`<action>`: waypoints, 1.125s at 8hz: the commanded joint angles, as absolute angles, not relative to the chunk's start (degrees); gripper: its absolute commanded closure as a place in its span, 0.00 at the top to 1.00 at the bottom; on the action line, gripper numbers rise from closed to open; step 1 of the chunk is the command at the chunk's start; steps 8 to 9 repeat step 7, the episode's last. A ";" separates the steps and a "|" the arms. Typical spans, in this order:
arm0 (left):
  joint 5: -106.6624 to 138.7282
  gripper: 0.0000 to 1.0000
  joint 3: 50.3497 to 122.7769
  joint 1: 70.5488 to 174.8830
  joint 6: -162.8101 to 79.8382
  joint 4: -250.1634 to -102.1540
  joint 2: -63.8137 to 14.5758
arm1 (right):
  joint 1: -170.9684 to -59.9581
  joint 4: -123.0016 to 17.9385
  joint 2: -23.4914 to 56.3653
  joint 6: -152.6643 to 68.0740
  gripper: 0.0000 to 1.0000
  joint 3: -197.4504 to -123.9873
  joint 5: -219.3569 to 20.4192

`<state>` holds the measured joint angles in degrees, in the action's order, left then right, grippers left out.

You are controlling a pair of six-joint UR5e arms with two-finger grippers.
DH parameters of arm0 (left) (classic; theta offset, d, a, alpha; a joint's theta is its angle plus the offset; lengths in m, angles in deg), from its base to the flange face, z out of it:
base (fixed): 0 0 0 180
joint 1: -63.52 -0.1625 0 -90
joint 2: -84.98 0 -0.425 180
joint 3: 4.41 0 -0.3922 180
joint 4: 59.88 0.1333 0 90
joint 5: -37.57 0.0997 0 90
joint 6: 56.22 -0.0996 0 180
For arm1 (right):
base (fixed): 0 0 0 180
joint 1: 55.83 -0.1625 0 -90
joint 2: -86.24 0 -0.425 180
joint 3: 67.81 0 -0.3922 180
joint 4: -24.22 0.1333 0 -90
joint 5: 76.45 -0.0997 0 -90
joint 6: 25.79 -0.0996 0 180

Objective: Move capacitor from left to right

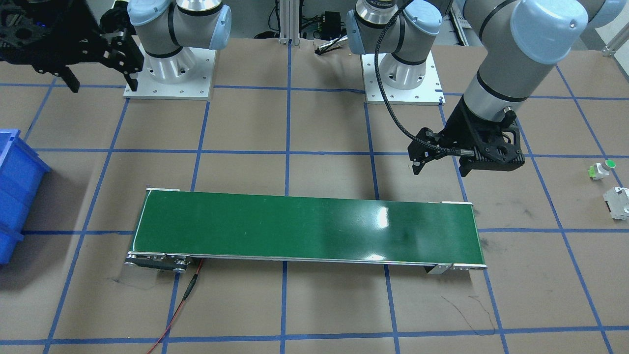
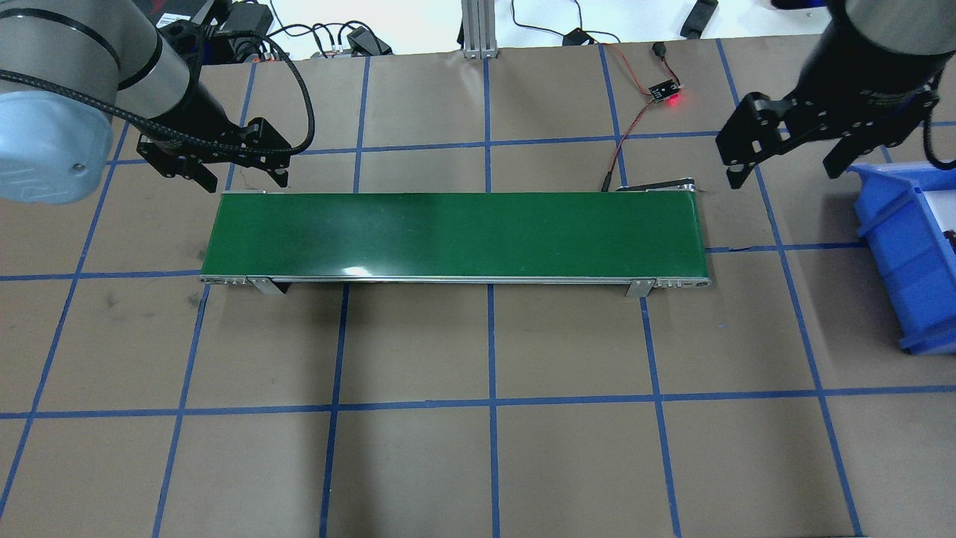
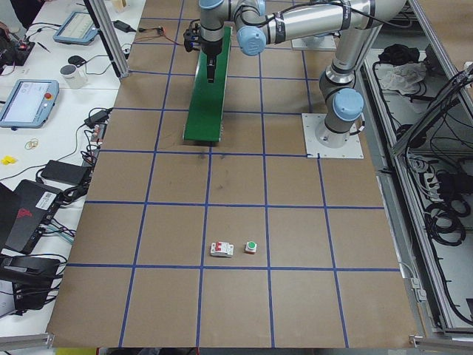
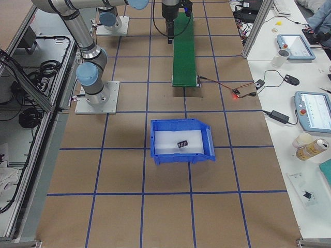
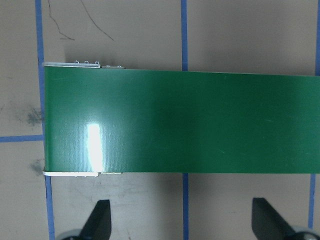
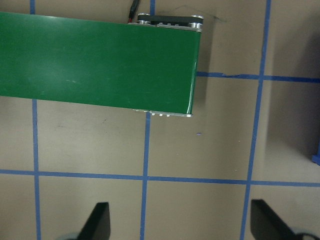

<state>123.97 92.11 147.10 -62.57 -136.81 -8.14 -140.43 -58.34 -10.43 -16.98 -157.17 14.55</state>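
Observation:
The capacitor (image 4: 182,143) is a small dark piece lying on the floor of the blue bin (image 4: 155,139), apart from both grippers. My left gripper (image 2: 240,178) is open and empty, hovering just behind the left end of the green conveyor belt (image 2: 455,235). It also shows in the front-facing view (image 1: 441,169) and in its wrist view (image 5: 182,220). My right gripper (image 2: 784,172) is open and empty, above the table between the belt's right end and the bin (image 2: 907,246). It also shows in its wrist view (image 6: 181,220).
A white part with a green round cap (image 1: 602,168) and a white-grey blocky part (image 1: 618,201) lie on the table far on my left. A small sensor board with a red light (image 2: 665,91) and its wire sit behind the belt's right end.

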 commanded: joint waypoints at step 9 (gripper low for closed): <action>124.58 1.00 92.63 147.19 -57.45 -138.02 -8.19 | -145.04 -61.57 -8.41 -20.61 1.00 -157.20 15.22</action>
